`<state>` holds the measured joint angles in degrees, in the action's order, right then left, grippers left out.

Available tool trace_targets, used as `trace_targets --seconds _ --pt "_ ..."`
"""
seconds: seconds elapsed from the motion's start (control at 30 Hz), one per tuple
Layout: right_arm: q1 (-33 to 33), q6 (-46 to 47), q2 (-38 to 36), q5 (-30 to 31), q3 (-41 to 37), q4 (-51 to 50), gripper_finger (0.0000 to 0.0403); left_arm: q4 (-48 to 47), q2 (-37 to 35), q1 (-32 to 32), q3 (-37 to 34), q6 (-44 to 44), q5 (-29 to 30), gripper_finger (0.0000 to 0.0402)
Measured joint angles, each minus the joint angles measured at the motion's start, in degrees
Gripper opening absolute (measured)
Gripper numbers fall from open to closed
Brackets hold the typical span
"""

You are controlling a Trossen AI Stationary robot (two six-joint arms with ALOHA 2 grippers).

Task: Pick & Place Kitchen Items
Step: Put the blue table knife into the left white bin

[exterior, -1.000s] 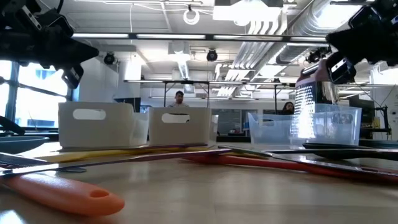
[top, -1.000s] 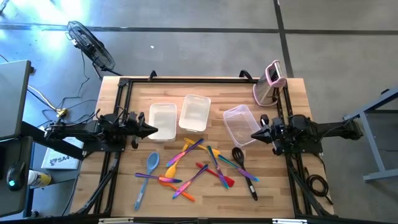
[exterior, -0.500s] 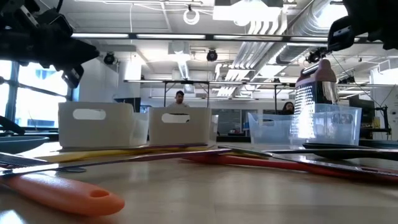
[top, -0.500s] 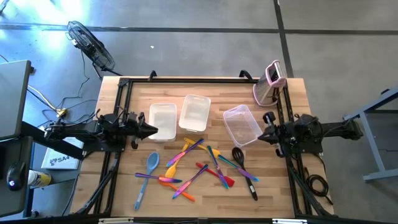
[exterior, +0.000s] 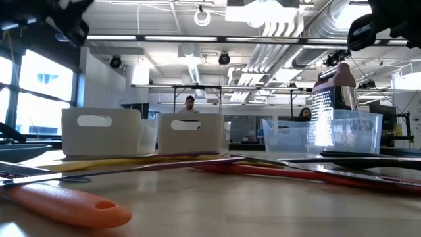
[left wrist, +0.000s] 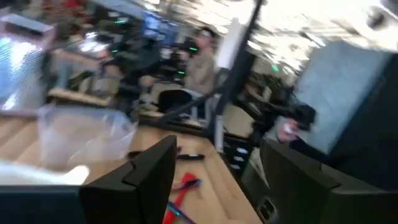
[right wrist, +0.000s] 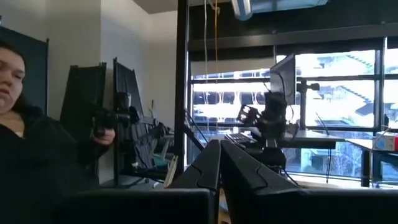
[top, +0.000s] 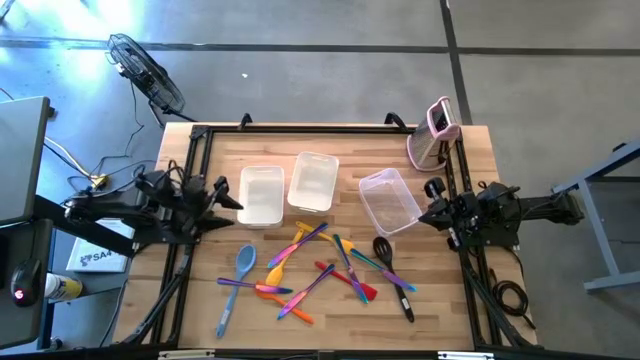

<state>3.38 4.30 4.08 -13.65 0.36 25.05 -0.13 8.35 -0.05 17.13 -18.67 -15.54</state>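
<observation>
Since a second ago the left fingers (top: 228, 205) have spread, empty, at the counter's (top: 200, 300) left edge; right fingers (top: 432, 213) shut, empty. Colourful slim plastic utensils (top: 310, 270) (tangled near the front edge) risk multiple pickup.

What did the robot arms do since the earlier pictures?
The left gripper pulled back from the left tub toward the table's left edge and opened, holding nothing. The right gripper drew back from the right tub, shut and empty. The utensils and tubs did not move.
</observation>
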Motion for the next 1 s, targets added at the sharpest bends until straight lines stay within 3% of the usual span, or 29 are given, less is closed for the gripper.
trace_targets --seconds 0.27,0.4,0.6,0.8,1.0 --pt "0.0 11.29 0.0 -0.69 0.0 -0.4 0.0006 -2.97 16.34 -2.42 13.54 10.67 -2.95 0.023" --pt "0.06 14.59 0.0 -3.56 0.0 -1.96 0.0006 -13.61 27.83 -7.53 23.94 12.9 3.16 0.023" --pt "1.71 16.48 0.14 -2.79 0.0 -2.19 0.0006 -39.99 44.31 -16.26 43.11 13.72 17.98 0.023" --pt "4.28 18.38 0.24 0.16 0.0 -2.19 0.0006 -62.92 57.57 -24.91 55.07 1.48 23.92 0.023" --pt "6.16 17.29 0.26 -0.03 0.0 -2.19 0.0006 -66.45 66.44 -32.01 56.25 -9.94 23.05 0.023"
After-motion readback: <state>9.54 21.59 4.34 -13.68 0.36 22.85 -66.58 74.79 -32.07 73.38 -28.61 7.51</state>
